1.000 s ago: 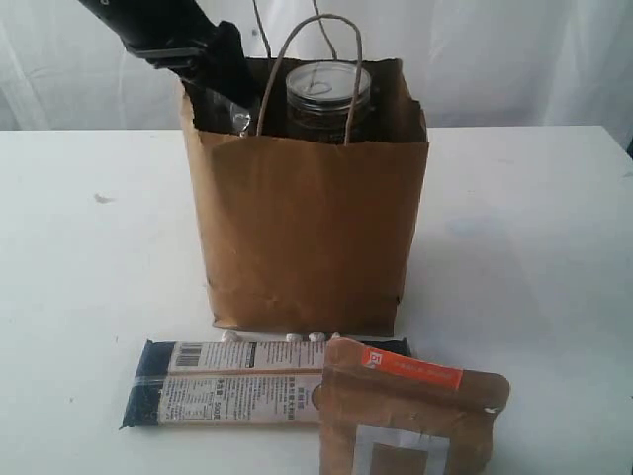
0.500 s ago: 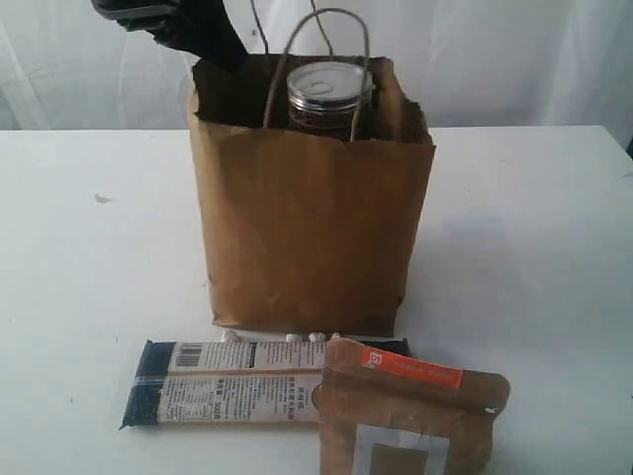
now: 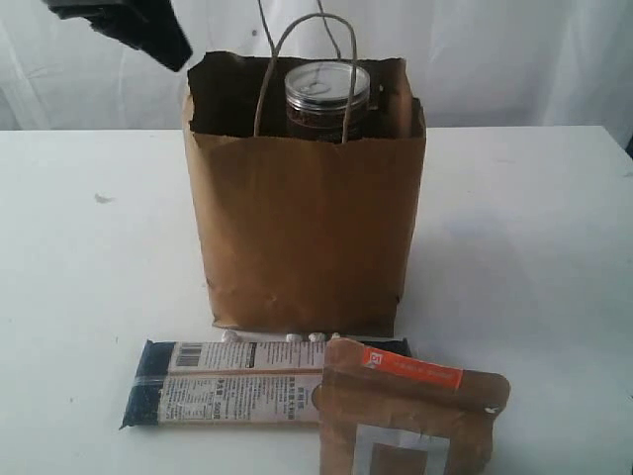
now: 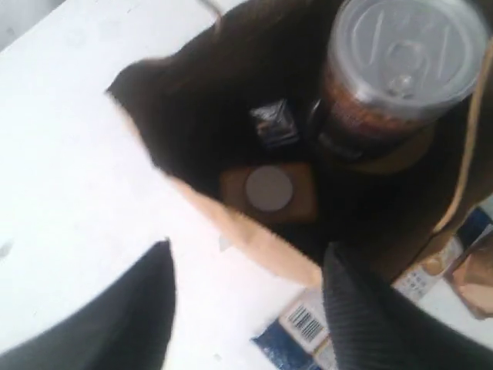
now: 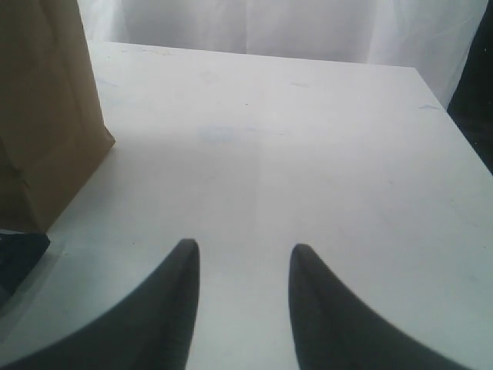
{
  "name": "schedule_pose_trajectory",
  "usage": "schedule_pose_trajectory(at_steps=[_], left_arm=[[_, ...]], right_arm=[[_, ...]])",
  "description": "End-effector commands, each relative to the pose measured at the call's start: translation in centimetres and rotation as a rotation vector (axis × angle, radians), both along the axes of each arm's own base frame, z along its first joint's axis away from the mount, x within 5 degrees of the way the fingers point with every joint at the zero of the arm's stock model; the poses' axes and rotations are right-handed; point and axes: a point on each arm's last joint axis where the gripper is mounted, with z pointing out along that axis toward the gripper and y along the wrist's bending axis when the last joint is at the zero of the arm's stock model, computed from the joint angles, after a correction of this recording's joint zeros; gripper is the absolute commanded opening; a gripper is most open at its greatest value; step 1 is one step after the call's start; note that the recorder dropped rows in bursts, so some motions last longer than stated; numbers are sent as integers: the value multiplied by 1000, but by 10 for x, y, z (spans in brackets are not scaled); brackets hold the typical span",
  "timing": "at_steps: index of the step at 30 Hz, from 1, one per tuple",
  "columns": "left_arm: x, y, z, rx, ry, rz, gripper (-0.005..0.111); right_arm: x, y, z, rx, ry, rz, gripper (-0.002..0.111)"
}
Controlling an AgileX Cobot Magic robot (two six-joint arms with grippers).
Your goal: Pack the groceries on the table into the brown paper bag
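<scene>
The brown paper bag [image 3: 307,228] stands upright at mid-table. Inside it the dark can with a silver pull-tab lid [image 3: 327,84] [image 4: 404,46] pokes above the rim. Beside the can, deeper in the bag, lies the orange juice bottle's white cap [image 4: 269,189]. The long dark-blue packet [image 3: 227,381] [image 4: 296,335] lies flat in front of the bag, with the brown pouch with orange strip [image 3: 406,416] against its right end. My left gripper [image 3: 163,45] [image 4: 248,247] hovers open and empty above the bag's left rim. My right gripper [image 5: 243,247] is open over bare table [image 5: 308,139].
The bag's cord handles [image 3: 312,59] stick up over its mouth. A small dark item [image 4: 273,123] inside the bag is too dim to name. The bag's side [image 5: 46,116] is off to one side of my right gripper. White curtain hangs behind the table.
My left gripper has risen out of the bag's mouth and pulled away up and to the left, empty. The bag's top edge shifted slightly. The packet and pouch have not moved.
</scene>
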Motion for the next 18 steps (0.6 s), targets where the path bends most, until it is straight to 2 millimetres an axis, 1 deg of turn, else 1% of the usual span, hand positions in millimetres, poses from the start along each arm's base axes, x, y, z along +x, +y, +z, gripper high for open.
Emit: schedule_pose_trajectory(at_steps=[1,2,5,8,13,16,18], left_arm=[[-12,16,5,107,30,87,32],[-15,18,7,111,27,92,21],[-22,21,14,102,8,93,0],[-29,23,25,40,-33,122,0],[-49,28,42,-67,-80,149,0],[-64,33,41,-107,-94,166,0],[-74,38,36,-127,-117,176,0]], right_arm=[[0,0,0,6,-7,-3,36],[0,0,0,6,-7,-3,36],[0,0,0,6,-7,-3,36],[0,0,0,6,-7,-3,36],[0,0,0,6,-7,-3,36],[0,0,0,6,-7,-3,36],[0,0,0,6,-7,-3,36]])
